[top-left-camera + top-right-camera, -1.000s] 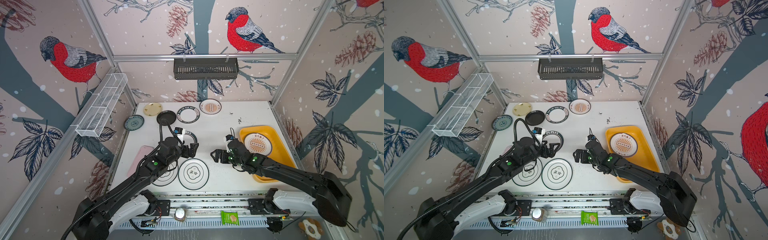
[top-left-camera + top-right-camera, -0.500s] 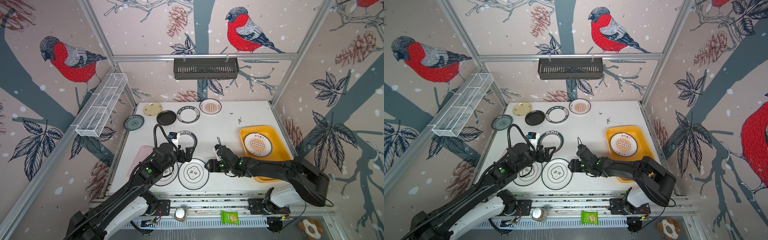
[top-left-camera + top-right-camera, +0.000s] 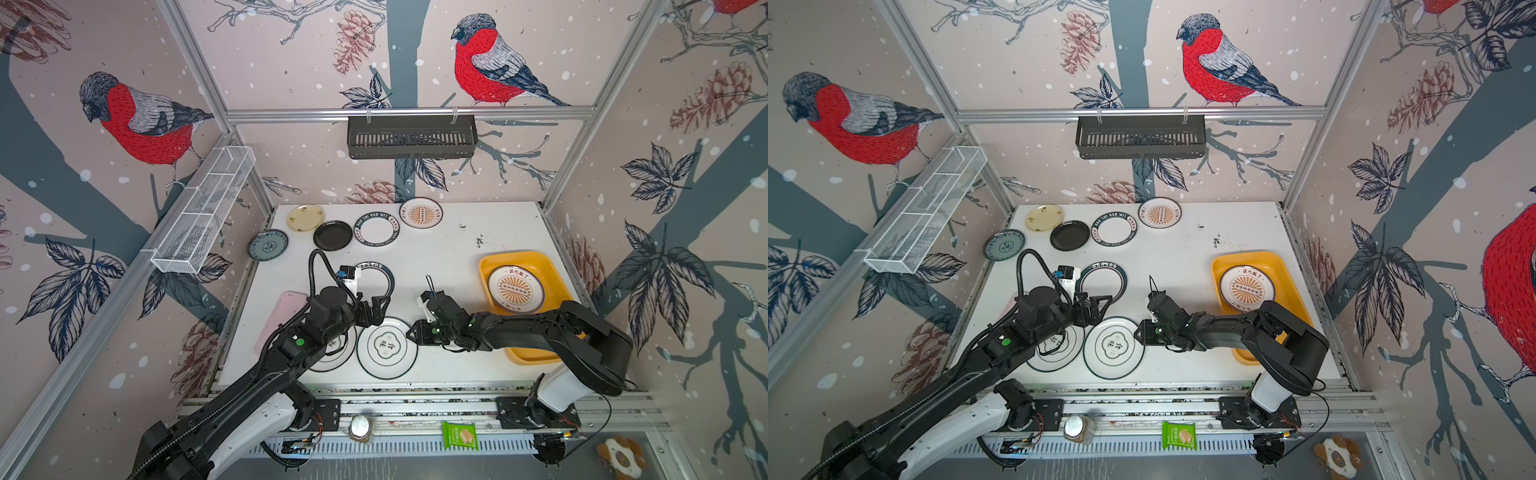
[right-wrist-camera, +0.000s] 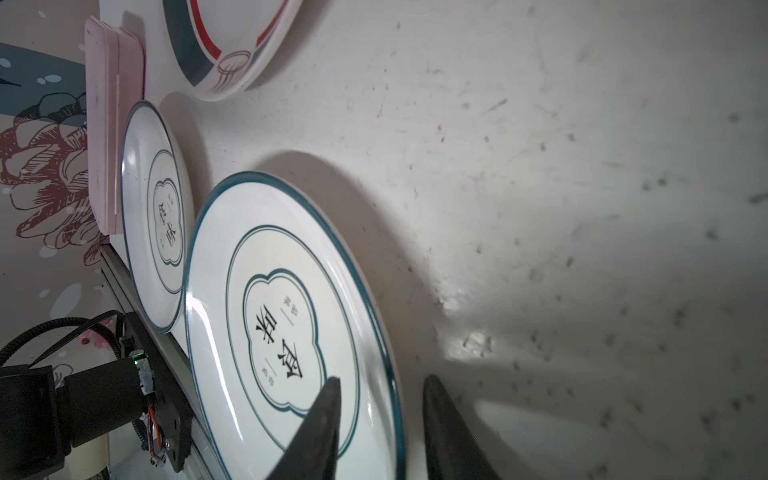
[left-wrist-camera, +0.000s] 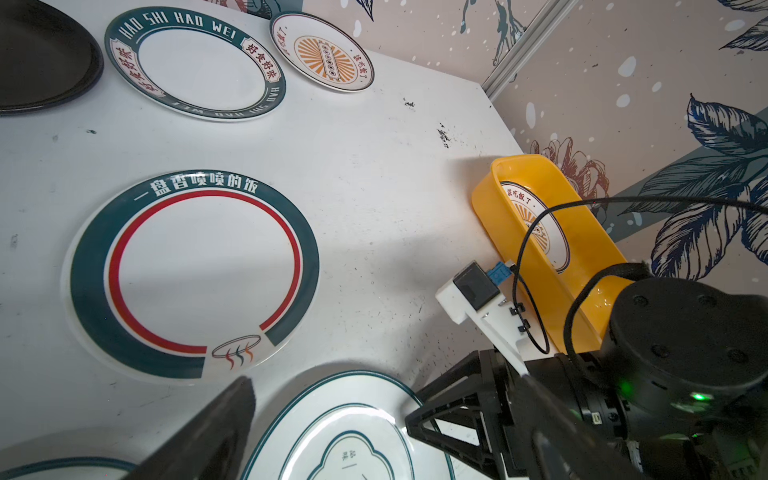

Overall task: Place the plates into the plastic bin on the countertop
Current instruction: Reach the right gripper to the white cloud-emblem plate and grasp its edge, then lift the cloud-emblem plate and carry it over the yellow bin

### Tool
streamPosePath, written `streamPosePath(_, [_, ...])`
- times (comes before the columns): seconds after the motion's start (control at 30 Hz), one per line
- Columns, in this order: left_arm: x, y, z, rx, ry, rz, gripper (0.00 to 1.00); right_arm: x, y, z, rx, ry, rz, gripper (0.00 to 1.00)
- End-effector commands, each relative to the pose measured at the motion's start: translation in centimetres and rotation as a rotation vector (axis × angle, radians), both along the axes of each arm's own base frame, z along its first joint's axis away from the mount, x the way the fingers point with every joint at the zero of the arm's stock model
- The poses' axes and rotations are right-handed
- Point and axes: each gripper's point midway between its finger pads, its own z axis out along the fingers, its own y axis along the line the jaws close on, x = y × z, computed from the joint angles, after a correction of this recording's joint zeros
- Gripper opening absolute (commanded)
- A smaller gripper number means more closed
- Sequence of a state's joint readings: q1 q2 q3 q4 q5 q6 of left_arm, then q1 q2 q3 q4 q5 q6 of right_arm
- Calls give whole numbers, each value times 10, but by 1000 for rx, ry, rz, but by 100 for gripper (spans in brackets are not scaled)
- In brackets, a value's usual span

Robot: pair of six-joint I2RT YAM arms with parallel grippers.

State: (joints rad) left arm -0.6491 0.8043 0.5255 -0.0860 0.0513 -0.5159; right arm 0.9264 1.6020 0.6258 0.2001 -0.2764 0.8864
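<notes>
**White emblem plate: rim straddled by right claw**

White emblem plate (image 3: 386,348) is found flat on the tabletop (image 3: 449,257) near the front edge. It is flanked by a twin plate (image 3: 332,353), half hidden under the left arm, and by the right claw (image 3: 415,332).

The right claw is set low at the plate edge that faces the plastic bin (image 3: 552,266). In the right wrist view one finger (image 4: 320,428) is seen over the plate's face and its partner outside the rim, with the rim between them. The jaws are narrowed, but whether the rim is pinched cannot be told.

The left claw (image 3: 372,311) is held released, jaws wide. It is poised above the gap between this plate and the ringed plate (image 3: 380,276), and nothing is carried in it.

The plastic bin is placed at the tabletop's right side, long axis front to back. One sunburst plate (image 3: 515,289) is lying in its far half.

The plate lies to the left of the right claw and the bin to its right. The coming move is therefore judged to be a lift and a rightward carry. The right arm is judged nearer to both.

A back row of plates (image 3: 376,228) is noted well apart from both claws.
</notes>
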Motion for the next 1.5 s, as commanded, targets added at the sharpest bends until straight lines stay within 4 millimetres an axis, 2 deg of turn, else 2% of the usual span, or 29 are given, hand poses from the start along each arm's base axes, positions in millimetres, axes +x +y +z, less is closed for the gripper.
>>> streamPosePath(0.0, [3,0,6,-16,-20,9,97,-4,-11,-10,-47,27,0,29])
streamPosePath(0.2, [4,-2,4,-5,-15,3,97,1,-14,-8,-39,20,-8,23])
streamPosePath(0.4, [6,-2,5,3,-18,3,97,0,-10,-10,-20,29,11,10])
streamPosePath(0.57, [7,-2,6,4,-22,5,97,4,-10,-9,-22,25,3,5])
streamPosePath(0.8, [8,-2,7,7,-27,11,97,22,-30,7,-33,-25,-85,2])
streamPosePath(0.97, [9,-5,7,2,-24,-1,97,39,-55,30,-23,-76,-195,1])
streamPosePath(1.1, [10,-14,8,1,-31,-42,97,53,-78,60,12,-136,-288,1])
streamPosePath(1.23, [10,-31,14,-8,-44,-132,96,69,-102,103,95,-219,-383,1])
streamPosePath(1.47, [15,-66,26,-35,-74,-289,97,90,-151,157,166,-358,-554,1])
